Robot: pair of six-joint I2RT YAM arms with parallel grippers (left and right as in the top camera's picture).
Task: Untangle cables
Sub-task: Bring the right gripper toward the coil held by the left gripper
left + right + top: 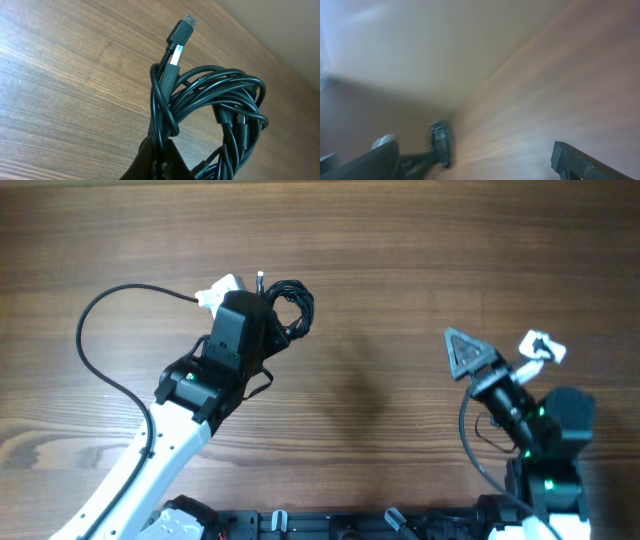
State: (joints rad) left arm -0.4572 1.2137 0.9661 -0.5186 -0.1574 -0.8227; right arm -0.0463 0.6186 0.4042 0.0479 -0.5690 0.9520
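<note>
Wooden table (400,240) — left fingers (146,161) clamp the cables (210,107); right fingers (375,160) spread apart.

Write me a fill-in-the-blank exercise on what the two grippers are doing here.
1. Of the left gripper and the right gripper, the ___ one holds the cables.
2. The right gripper is ___, with nothing in it.
3. The cables are ___ in colour.
Missing words: left; open; black.
</note>
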